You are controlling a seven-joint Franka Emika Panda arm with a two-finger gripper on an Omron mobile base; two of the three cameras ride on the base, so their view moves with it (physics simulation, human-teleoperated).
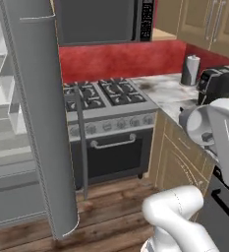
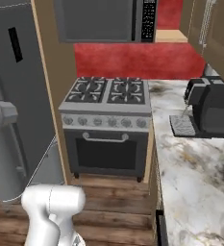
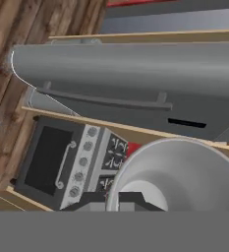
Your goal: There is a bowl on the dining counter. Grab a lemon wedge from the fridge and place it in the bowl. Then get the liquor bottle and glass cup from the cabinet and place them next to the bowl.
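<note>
The fridge (image 1: 35, 118) stood at the left of the left base view with its grey door swung wide, the door's edge facing the camera and white shelves showing behind it at the far left. In the right base view the same fridge (image 2: 22, 96) filled the left side as a plain grey front beside a tan wood panel. From the hand view, rolled well over, the open fridge door (image 3: 130, 78) ran across the upper half with its long bar handle along it.

The pincer (image 3: 120, 201) showed as two small dark tips at the bottom of the hand view, close together with the rim of a bowl between them. A pale round bowl sat at the tips.

To the right of the fridge stood the stove (image 1: 108, 128) with four burners, a row of knobs and a dark oven door, and a dark microwave (image 1: 103, 19) hung above it against a red back wall. Right of the stove ran a marbled worktop (image 2: 190, 158) carrying a black coffee machine (image 2: 212, 108). Tan wood cabinets (image 1: 209, 22) hung at the upper right. The floor (image 1: 111, 211) was dark wood planks
</note>
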